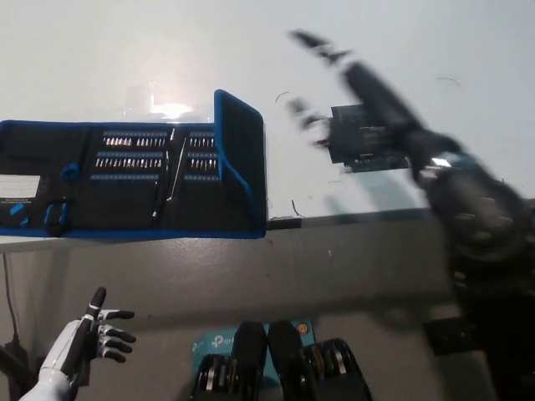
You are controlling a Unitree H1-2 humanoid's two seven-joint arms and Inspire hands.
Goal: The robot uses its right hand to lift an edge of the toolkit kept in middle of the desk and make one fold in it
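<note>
Nearest me, my white left hand is resting low at the lower left, below the counter edge, fingers spread and holding nothing.

Next out, the toolkit is lying open along the near edge of the counter, its long axis running left to right, rows of bits showing across the middle. Its right-end flap is standing partly raised, neither flat nor folded over onto the rest, so I am judging the fold as not completed.

Farther out, my black right hand is hanging above the counter, up and to the right of that flap and clear of it, over a dark taped patch. The flap is lying down and to the left from it, and this hand is much the nearer one to it. The fingers seem spread with nothing in them, but motion blur is smearing the hand and forearm badly, and the arm is cut off at the right edge.
</note>
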